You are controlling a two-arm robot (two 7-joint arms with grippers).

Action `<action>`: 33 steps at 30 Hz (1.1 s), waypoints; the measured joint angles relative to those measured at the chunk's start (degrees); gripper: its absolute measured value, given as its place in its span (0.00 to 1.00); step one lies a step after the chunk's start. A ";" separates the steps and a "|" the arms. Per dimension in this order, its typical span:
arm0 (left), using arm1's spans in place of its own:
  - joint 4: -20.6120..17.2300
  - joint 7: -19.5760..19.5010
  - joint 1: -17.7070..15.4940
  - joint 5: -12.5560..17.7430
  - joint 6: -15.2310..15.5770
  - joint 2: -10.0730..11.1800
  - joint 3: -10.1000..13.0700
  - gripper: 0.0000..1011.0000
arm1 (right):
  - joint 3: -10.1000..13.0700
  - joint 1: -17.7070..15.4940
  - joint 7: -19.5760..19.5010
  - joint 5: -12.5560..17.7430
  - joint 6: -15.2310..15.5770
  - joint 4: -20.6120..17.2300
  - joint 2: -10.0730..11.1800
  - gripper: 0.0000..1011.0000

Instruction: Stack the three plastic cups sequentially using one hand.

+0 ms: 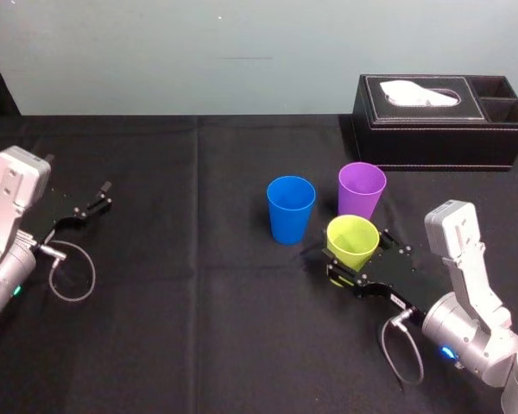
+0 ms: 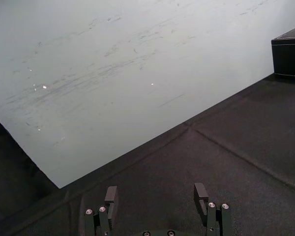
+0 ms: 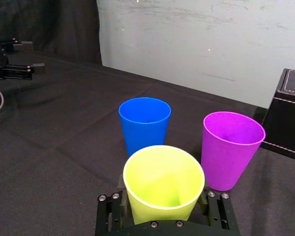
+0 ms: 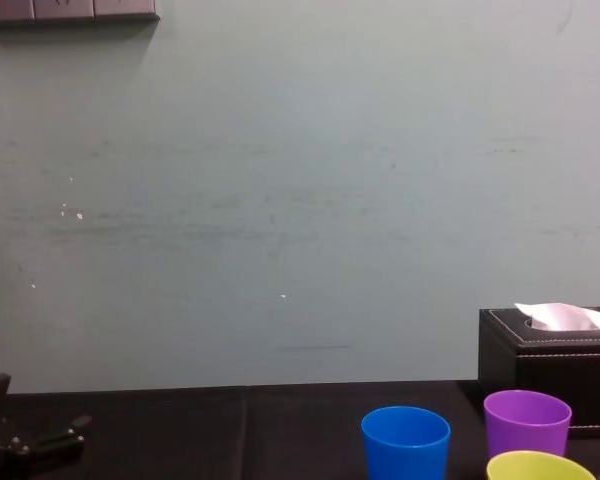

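The blue cup (image 1: 291, 210), purple cup (image 1: 362, 190) and yellow-green cup (image 1: 352, 241) are smooth plastic with a soft sheen. The counter (image 1: 198, 302) is surfaced in matt black, faintly creased cloth. The tissue box (image 1: 440, 142), at 1 o'clock from the cups, looks like black stitched leather and holds a white paper tissue (image 1: 412, 91).

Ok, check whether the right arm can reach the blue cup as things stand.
Probably yes: the blue cup stands close ahead of the right gripper with nothing between, though it is still closing on the yellow-green cup.
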 joint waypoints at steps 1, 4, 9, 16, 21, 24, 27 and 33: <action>0.00 0.00 0.00 0.00 0.00 0.00 0.00 1.00 | 0.01 -0.01 0.00 0.03 -0.03 -0.01 0.01 0.78; 0.00 0.00 0.00 0.00 0.00 0.00 0.00 1.00 | 0.02 -0.03 0.00 0.09 -0.07 -0.02 0.02 0.76; 0.00 0.00 0.00 0.00 0.00 0.00 0.00 1.00 | 0.04 -0.06 0.00 0.15 -0.13 -0.05 0.04 0.73; 0.00 0.00 0.00 0.00 0.00 0.00 0.00 1.00 | 1.54 -0.55 1.04 -0.08 3.29 -5.55 1.08 0.73; 0.00 0.00 0.00 0.00 0.00 0.00 0.00 1.00 | 2.79 0.29 2.93 1.35 6.87 -9.33 1.22 0.73; 0.00 0.00 0.00 0.00 0.00 0.00 0.00 1.00 | 3.22 1.66 3.99 1.72 8.87 -10.99 1.07 0.73; 0.00 0.00 0.00 0.00 0.00 0.00 0.00 1.00 | 3.23 3.91 5.00 2.08 11.13 -11.81 0.68 0.73; 0.00 0.00 0.00 0.00 0.00 0.00 0.00 1.00 | 2.20 9.70 6.36 2.38 15.01 -11.22 -0.51 0.73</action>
